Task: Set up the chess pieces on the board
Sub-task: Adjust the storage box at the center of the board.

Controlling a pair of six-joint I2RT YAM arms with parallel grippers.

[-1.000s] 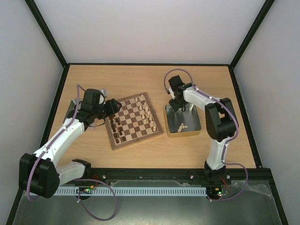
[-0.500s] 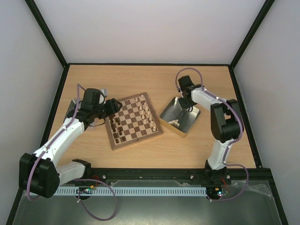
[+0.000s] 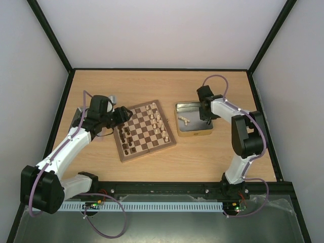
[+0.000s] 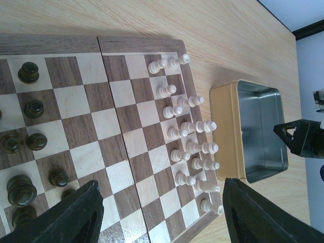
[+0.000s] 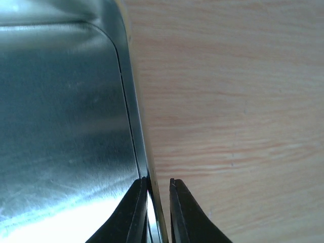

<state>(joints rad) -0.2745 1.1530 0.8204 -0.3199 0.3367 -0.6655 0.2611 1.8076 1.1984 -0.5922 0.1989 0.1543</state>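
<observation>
From above, the board (image 3: 145, 130) lies left of centre on the tabletop (image 3: 152, 86), turned slightly so that no edge is square to the tabletop's. Pale pieces (image 3: 158, 120) stand along its right side and dark pieces (image 3: 126, 142) along its left. Just right of the board lies a tin (image 3: 195, 132), its long axis running left to right. A few loose pale pieces (image 3: 184, 120) lie on their sides at its left end, and only this view shows them. The left tool (image 3: 119, 115) hangs over the board's far-left corner. The right tool (image 3: 208, 119) is at the tin's right end.

The left wrist view shows the left tool (image 4: 162, 217) open, its fingers (image 4: 76, 212) wide apart above the board (image 4: 96, 101). The pale pieces (image 4: 190, 126) form two rows, their tops pointing toward the tin (image 4: 225, 131).

The right wrist view alone shows the grip: the right tool (image 5: 158, 202) is closed on the tin's (image 5: 61, 101) thin wall, one finger (image 5: 134, 212) on the inside and one on the tabletop (image 5: 228, 101) side.
</observation>
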